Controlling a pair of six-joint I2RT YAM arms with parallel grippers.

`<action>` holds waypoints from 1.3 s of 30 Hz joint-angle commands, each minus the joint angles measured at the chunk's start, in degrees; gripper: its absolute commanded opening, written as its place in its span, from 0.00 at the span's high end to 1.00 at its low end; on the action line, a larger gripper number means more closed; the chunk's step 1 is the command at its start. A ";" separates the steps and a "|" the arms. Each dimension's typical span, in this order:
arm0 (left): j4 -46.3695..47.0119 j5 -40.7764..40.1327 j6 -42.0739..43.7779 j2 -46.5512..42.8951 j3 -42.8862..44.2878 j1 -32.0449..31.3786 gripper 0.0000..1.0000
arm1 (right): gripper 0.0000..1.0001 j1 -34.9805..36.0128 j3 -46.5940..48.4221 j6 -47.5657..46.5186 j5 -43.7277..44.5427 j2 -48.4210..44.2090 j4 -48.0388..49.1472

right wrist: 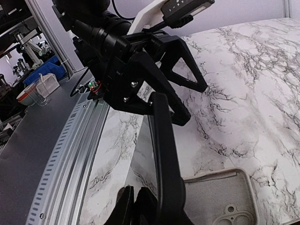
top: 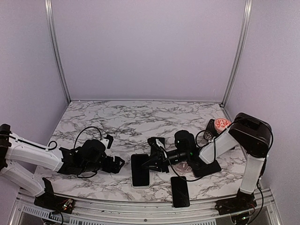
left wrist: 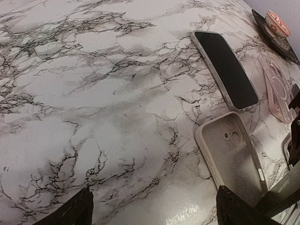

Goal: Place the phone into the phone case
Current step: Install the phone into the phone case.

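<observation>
The right gripper (top: 152, 161) is clenched on the thin dark slab phone (right wrist: 164, 154), seen only edge-on with its lower end cut off. The phone stands tilted at the edge of the empty pale rubbery phone case (left wrist: 232, 157) on the marble counter (left wrist: 93, 93). The left gripper (left wrist: 152, 211) is spread and empty, with only its fingertips showing.

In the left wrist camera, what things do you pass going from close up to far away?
Case → white-edged phone → bowl. The clear case sits about level with that phone, so I left it out.
</observation>
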 commanded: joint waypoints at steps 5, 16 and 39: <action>-0.15 -0.19 -0.49 0.04 0.19 -0.57 0.07 | 0.81 -2.17 -1.41 -1.71 4.54 2.95 -2.73; -6.12 -1.58 -2.48 -0.37 2.39 -2.64 0.07 | 0.78 -2.45 1.74 -2.66 3.61 5.42 -5.14; -4.45 -2.42 -0.31 5.60 6.36 -3.47 0.05 | 0.68 -4.65 0.96 -4.37 3.38 7.12 -2.72</action>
